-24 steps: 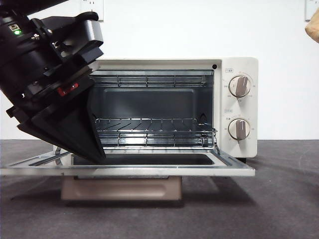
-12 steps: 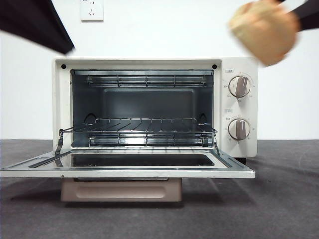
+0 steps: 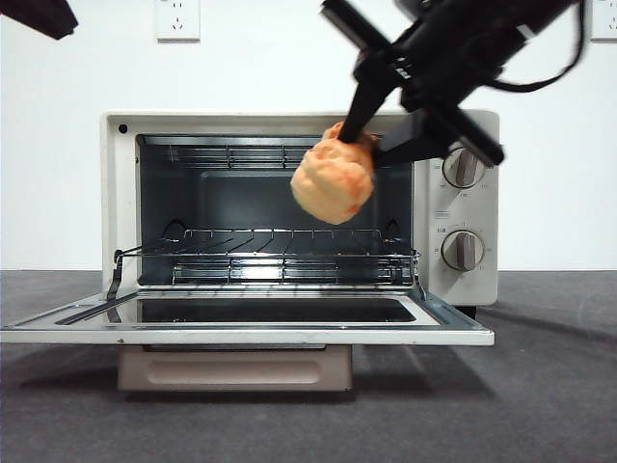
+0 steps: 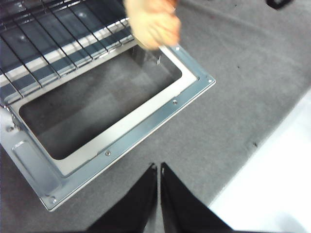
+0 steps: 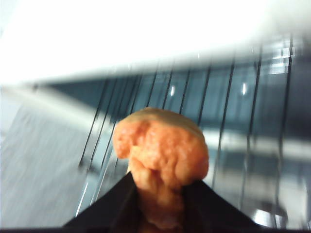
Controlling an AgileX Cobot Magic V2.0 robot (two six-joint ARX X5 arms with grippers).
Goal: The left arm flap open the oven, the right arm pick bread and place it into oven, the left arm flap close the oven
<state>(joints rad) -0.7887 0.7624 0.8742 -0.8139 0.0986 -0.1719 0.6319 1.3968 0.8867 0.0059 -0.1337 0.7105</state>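
Observation:
The cream-white oven (image 3: 463, 207) stands with its door (image 3: 246, 328) flapped down flat and its wire rack (image 3: 270, 253) bare. My right gripper (image 3: 371, 130) comes in from the upper right and is shut on the golden-orange bread (image 3: 333, 181), held in the air in front of the open cavity, above the rack. In the right wrist view the bread (image 5: 163, 155) sits between my two jaws over the rack bars. My left gripper (image 4: 159, 170) is shut and empty, raised above the door's front corner (image 4: 194, 82); it shows only as a black tip (image 3: 39, 14) at the top left.
The oven's two beige knobs (image 3: 463, 207) are on its right panel, just below my right arm. The beige bar handle (image 3: 234, 367) hangs under the open door. Dark grey table (image 3: 549, 386) lies around the oven, with a white wall behind.
My right gripper has swung the bread down and left from the upper right corner to the front of the cavity. My left arm has lifted off the door to the top left.

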